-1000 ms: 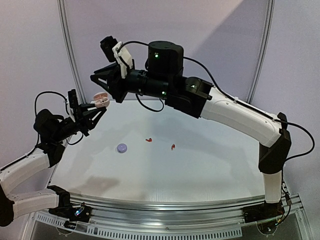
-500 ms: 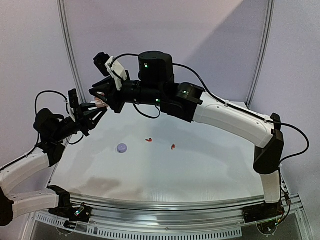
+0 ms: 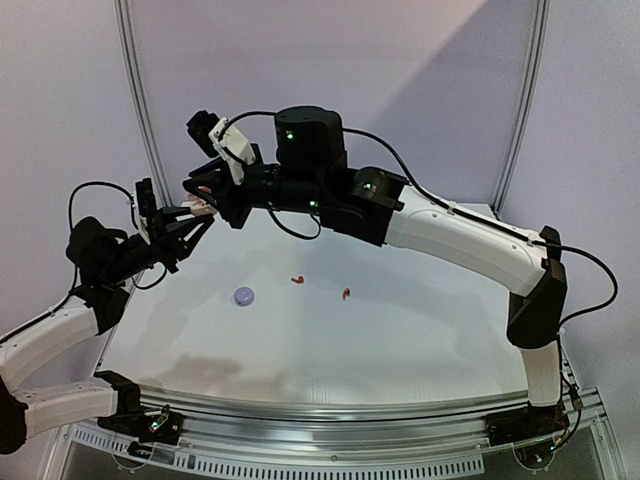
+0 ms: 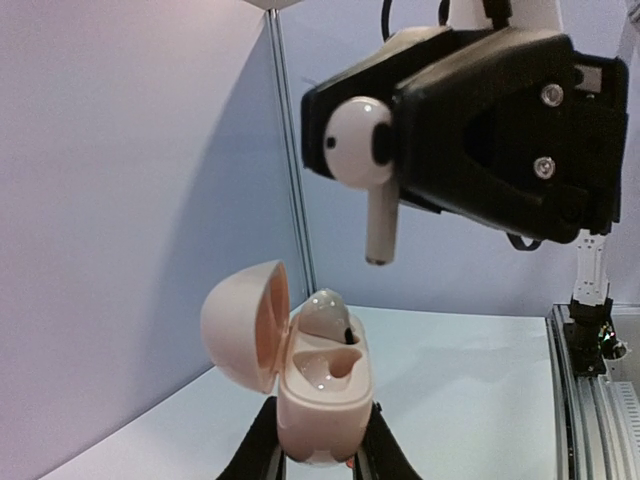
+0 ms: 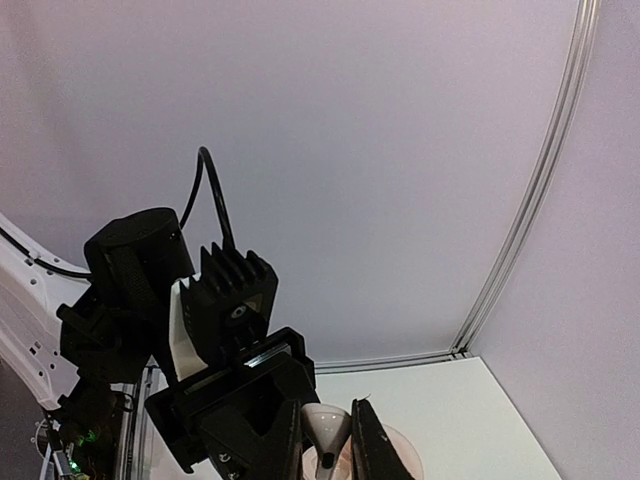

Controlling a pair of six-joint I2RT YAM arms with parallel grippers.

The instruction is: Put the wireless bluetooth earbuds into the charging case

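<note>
Step in hand: seat the white earbud (image 4: 358, 143) in the charging case (image 4: 318, 395). Both are in the air over the far left of the table (image 3: 400, 340), well off its surface.

The earbud hangs stem down, above the case and a bit off to the side of it in the left wrist view, not touching. The lid (image 4: 243, 325) is swung open to the left. The far socket looks taken already by a seated earbud (image 4: 325, 312); the near one is the empty socket (image 4: 325, 367), so that is your target.

- Line the stem tip up over the empty socket before you drop; check it in the left wrist view, since the top view hides the gap.
- Come straight down along the stem. A tilt will likely catch the rim or the lid.
- Hold the case steady and level with the left arm; let the right arm do the travel.
- Let go only once the head sits flush, judging by how little of it pokes out.

The right gripper (image 4: 395, 150) pinches the earbud by its head, jaws nearly together. The left gripper (image 4: 320, 452) clamps the case's lower body from both sides, fingers pressed in on it.

Left on the table: two red earbuds (image 3: 297, 280) and a closed lilac case (image 3: 245, 295).
</note>
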